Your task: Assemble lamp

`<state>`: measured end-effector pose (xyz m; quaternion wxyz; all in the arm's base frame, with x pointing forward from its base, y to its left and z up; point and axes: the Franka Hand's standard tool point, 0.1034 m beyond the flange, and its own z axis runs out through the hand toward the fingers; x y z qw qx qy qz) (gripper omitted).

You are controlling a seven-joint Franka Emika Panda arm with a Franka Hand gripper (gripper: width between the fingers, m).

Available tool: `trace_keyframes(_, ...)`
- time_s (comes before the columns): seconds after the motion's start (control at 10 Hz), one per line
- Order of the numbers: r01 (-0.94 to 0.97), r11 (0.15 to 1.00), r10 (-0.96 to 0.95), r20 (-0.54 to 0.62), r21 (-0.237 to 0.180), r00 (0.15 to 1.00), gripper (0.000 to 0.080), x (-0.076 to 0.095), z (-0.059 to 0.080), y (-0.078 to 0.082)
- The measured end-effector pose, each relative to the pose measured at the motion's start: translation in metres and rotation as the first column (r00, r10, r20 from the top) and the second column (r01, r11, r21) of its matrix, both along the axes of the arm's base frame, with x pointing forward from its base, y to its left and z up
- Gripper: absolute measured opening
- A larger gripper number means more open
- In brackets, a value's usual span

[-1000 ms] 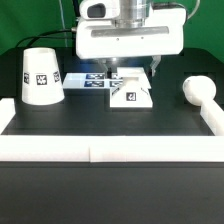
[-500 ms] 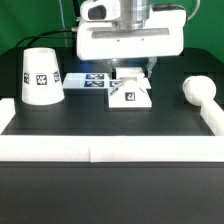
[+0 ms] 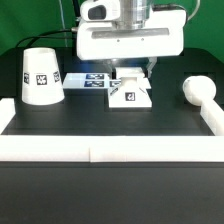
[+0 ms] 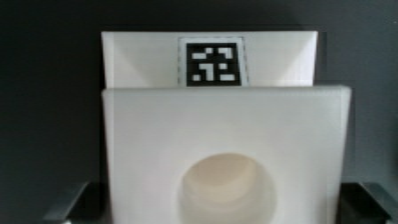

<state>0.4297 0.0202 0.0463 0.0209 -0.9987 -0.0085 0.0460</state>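
The white lamp base (image 3: pixel 131 93) lies flat mid-table with a tag on its front face. In the wrist view the base (image 4: pixel 222 120) fills the picture, with its round socket hollow (image 4: pixel 228 190) and a tag at its far end. My gripper (image 3: pixel 131 68) is low over the base, with its jaws spread to either side; only dark finger edges (image 4: pixel 80 205) show. The finger pads press against both sides of the base. The cone shade (image 3: pixel 41 75) stands at the exterior view's left. The rounded bulb (image 3: pixel 196 90) lies at the right.
The marker board (image 3: pixel 90 80) lies just behind and left of the base. White border rails run along the front (image 3: pixel 110 150) and the right side (image 3: pixel 214 118).
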Motion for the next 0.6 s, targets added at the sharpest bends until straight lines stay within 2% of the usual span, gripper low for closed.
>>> trace_keyframes(0.1, -0.004, 1.000, 0.004, -0.002, 0.001, 1.000, 0.0534, 0.002, 0.000, 0.000)
trace_keyframes(0.3, -0.022, 1.000, 0.022, 0.014, 0.008, 1.000, 0.0534, 0.032, 0.001, 0.003)
trace_keyframes(0.4, -0.027, 1.000, 0.026, 0.024, 0.010, 0.999, 0.0535, 0.042, 0.001, 0.005)
trace_keyframes(0.6, -0.035, 0.999, 0.034, 0.049, 0.013, 0.998, 0.0535, 0.067, 0.001, 0.015)
